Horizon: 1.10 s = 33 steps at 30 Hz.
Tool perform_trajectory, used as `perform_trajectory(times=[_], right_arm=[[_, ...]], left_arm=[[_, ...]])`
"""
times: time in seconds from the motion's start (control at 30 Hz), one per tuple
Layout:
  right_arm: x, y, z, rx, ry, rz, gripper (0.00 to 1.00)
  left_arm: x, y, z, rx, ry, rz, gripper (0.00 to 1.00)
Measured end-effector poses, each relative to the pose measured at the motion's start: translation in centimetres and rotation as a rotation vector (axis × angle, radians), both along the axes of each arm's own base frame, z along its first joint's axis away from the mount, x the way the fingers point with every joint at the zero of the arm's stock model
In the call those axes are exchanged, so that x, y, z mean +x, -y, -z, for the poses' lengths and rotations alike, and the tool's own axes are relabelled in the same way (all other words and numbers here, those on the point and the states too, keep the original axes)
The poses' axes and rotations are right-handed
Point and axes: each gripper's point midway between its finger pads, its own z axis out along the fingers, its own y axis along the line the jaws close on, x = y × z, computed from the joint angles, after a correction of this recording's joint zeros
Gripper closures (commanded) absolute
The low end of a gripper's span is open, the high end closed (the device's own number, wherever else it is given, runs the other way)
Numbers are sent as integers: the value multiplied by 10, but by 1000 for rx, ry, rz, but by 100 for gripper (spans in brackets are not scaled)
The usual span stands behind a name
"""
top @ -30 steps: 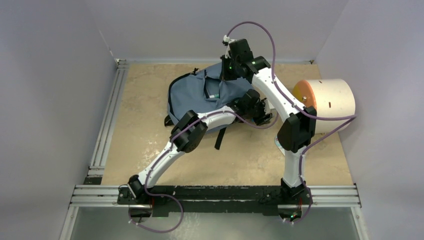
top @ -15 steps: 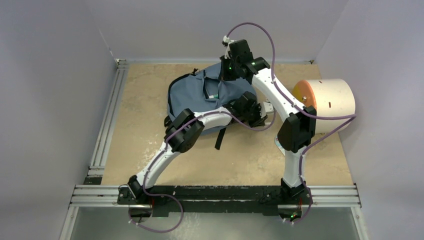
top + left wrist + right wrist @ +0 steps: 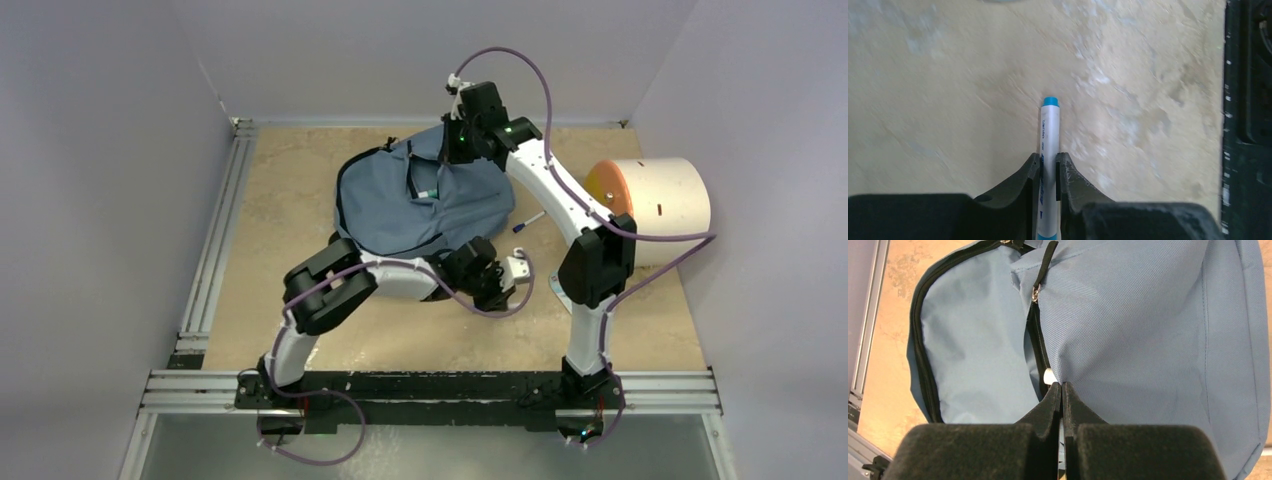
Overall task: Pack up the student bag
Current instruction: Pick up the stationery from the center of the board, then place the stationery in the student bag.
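Student bag point(image 3: 400, 205) packing, one pen in transit: my left gripper point(image 3: 1048, 159) is clamped on a white marker with a blue cap point(image 3: 1050, 131). It carries the marker low over the bare table point(image 3: 948, 100), with the cap pointing away from my fingers. My right gripper point(image 3: 1061, 388), at the far side, is pinched shut on a fold of the bag's grey-blue fabric right beside the front pocket zipper point(image 3: 1037, 335), lifting that edge so the slit gapes. The student bag itself lies flat at the far middle of the table, and the marker hangs near its near-right corner without touching it. A second pen point(image 3: 528, 221) lies on the table just beside the bag's right edge, and a white cylinder with an orange face point(image 3: 655, 205) sits further right. I judge this to be the carry step. Next, the marker must swing over to the held-open slit, line up along it and slide in before I let go.
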Motion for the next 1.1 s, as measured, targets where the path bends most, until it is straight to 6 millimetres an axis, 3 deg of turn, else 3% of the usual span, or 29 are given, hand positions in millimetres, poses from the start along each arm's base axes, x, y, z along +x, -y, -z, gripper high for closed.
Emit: perform_trajectory(times=[0.1, 0.2, 0.3, 0.5, 0.63, 0.77, 1.1], right_arm=[[-2, 3, 0, -1, 0, 3, 100], [-3, 5, 1, 2, 5, 7, 100], [-2, 8, 3, 6, 8, 13, 100], [-6, 13, 6, 18, 9, 28, 100], [-7, 13, 6, 31, 12, 35, 100], [-8, 13, 11, 40, 7, 43, 100], [-8, 12, 10, 61, 7, 56, 100]], left_arm=[[-24, -21, -2, 32, -52, -57, 100], [-32, -41, -13, 38, -87, -132, 100], [-35, -62, -34, 5, -94, -211, 100], [-30, -97, -98, -139, -44, -372, 100], [2, -120, -138, -240, -43, -548, 100], [50, -161, -161, -310, -67, -785, 100], [112, -232, -177, -400, -220, -1162, 100]])
